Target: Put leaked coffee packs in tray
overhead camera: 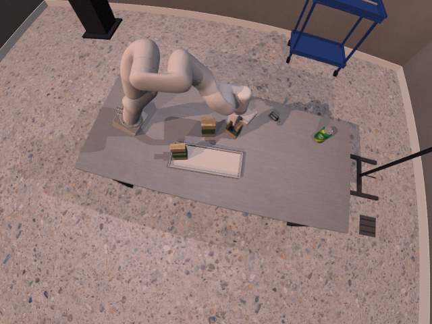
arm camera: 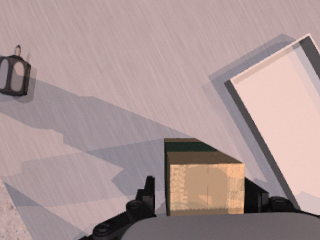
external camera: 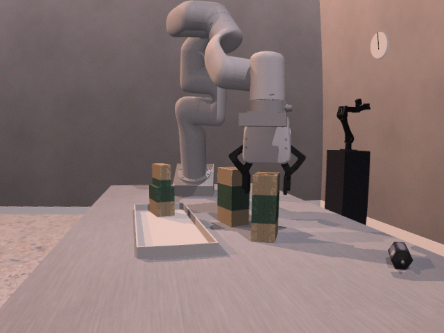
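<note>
Three tan coffee packs with green bands stand on the grey table (overhead camera: 279, 181) (external camera: 250, 293). The right pack (overhead camera: 233, 132) (external camera: 265, 215) (arm camera: 200, 175) stands between the fingers of my gripper (overhead camera: 234, 123) (external camera: 266, 189) (arm camera: 206, 205), which is open, with one finger on each side of the pack's top part, not gripping it. The middle pack (overhead camera: 208, 126) (external camera: 233, 200) stands just to its left. The third pack (overhead camera: 178, 150) (external camera: 161, 189) stands at the left end of the white tray (overhead camera: 212, 160) (external camera: 175, 249) (arm camera: 280, 120); I cannot tell whether it touches the rim.
A small black object (overhead camera: 274, 116) (external camera: 400, 254) (arm camera: 14, 75) lies on the table to the right of the packs. A green can (overhead camera: 322, 134) lies near the table's right end. A blue cart (overhead camera: 324, 48) and a black pedestal (external camera: 347, 184) stand off the table.
</note>
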Available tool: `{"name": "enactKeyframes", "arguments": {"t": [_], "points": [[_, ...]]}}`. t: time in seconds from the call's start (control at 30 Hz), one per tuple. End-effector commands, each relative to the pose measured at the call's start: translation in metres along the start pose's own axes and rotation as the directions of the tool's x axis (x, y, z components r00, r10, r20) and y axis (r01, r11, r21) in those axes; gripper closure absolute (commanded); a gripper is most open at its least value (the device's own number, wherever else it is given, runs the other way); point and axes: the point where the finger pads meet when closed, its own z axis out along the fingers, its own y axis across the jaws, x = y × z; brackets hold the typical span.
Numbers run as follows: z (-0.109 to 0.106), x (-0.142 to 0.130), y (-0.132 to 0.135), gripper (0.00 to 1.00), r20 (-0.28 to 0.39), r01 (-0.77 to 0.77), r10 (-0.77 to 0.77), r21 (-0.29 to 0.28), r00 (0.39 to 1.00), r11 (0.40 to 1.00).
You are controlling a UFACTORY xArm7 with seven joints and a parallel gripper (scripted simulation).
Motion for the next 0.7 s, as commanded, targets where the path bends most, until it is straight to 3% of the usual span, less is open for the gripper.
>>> {"name": "enactKeyframes", "arguments": {"t": [0.0,0.3,0.33,0.67], "points": [[-0.0009,0.0012,-0.0012,0.13,-0.004,0.0,0.0,0.002,1.0,1.0],[-0.0009,0.0012,-0.0012,0.13,-0.004,0.0,0.0,0.002,1.0,1.0],[-0.0009,0.0012,-0.0012,0.73,-0.004,0.0,0.0,0.002,1.0,1.0],[-0.0009,0.0012,-0.0012,0.73,-0.004,0.0,0.0,0.002,1.0,1.0]]}}
